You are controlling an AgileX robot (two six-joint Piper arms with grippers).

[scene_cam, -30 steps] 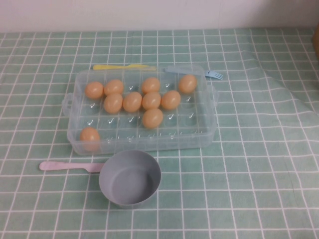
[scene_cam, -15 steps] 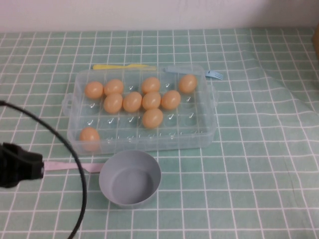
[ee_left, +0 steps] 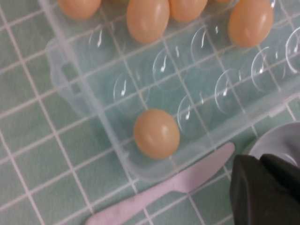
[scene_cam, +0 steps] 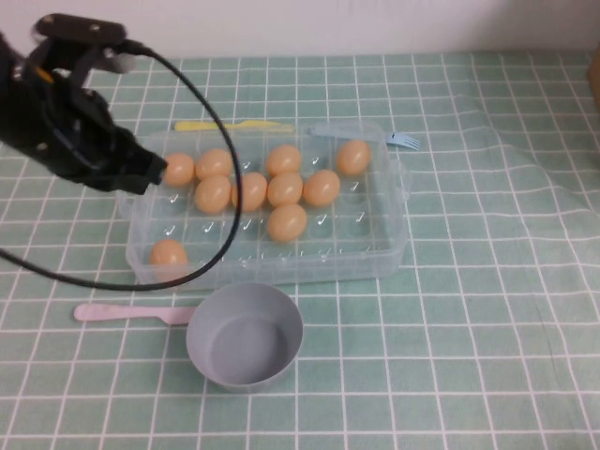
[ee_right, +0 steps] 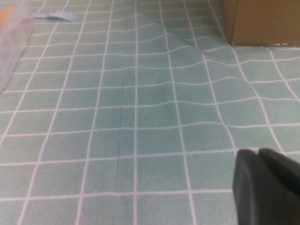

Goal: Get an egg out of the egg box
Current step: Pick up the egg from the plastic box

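The clear egg box (scene_cam: 380, 253) stands mid-table and holds several orange-tan eggs. Most cluster in its far half, around one egg (scene_cam: 286, 189). A lone egg (scene_cam: 169, 253) lies in the near left corner. My left gripper (scene_cam: 142, 169) hovers over the box's far left edge, next to the leftmost egg (scene_cam: 176, 169), shut with nothing in it. In the left wrist view its fingertips (ee_left: 260, 161) sit together beyond the lone egg (ee_left: 156, 133) and the box wall (ee_left: 98, 105). My right gripper (ee_right: 260, 157) is shut and empty, low over bare cloth, outside the high view.
A grey-blue bowl (scene_cam: 244, 336) sits just in front of the box, with a pink knife (scene_cam: 131, 313) to its left. A yellow knife (scene_cam: 230, 126) and a blue fork (scene_cam: 375, 138) lie behind the box. The cloth is wrinkled (scene_cam: 525, 169) on the right, near a cardboard box (ee_right: 262, 21).
My left arm came in from the lower left and swung up and away to the box's far left edge. Its gripper stayed shut. The eggs and the box did not move.
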